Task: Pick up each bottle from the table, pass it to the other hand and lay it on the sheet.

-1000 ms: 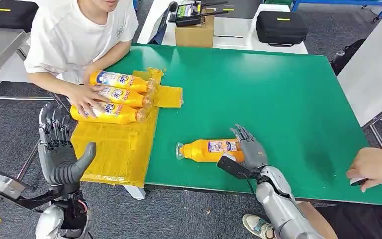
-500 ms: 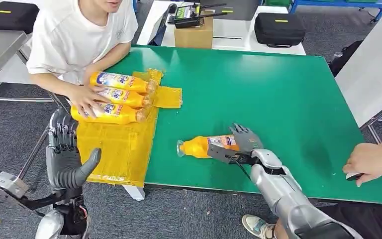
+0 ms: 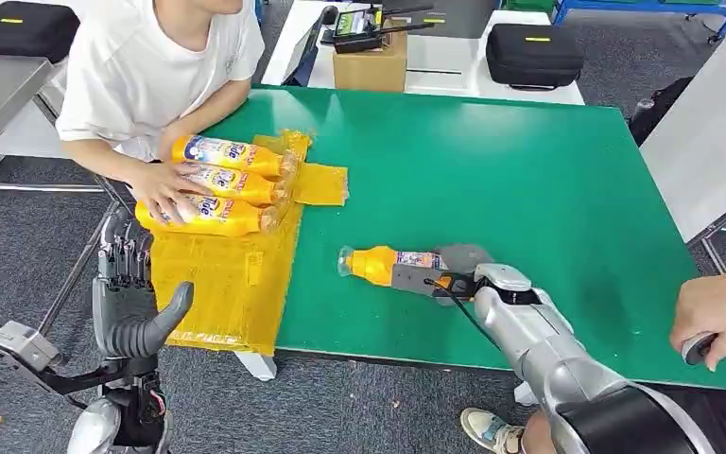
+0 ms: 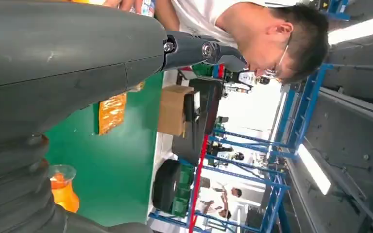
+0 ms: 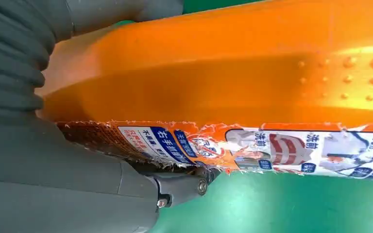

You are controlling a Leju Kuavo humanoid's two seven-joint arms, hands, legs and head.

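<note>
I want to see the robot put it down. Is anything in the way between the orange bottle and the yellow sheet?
Nothing visible in the way. The bottle sits in the right hand, and bare green table lies between it and the sheet. The three bottles and a person's hand fill the sheet's far part; the near part is free.

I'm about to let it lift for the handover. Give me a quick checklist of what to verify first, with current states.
1. Right hand wrapped around the orange bottle: ok.
2. Bottle off the green table: cannot tell.
3. Left hand empty, fingers apart, ready to receive: ok.
4. Free space on the yellow sheet below the three laid bottles: ok.
5. Person's hand off the sheet: not ok, it rests on the laid bottles.
</note>
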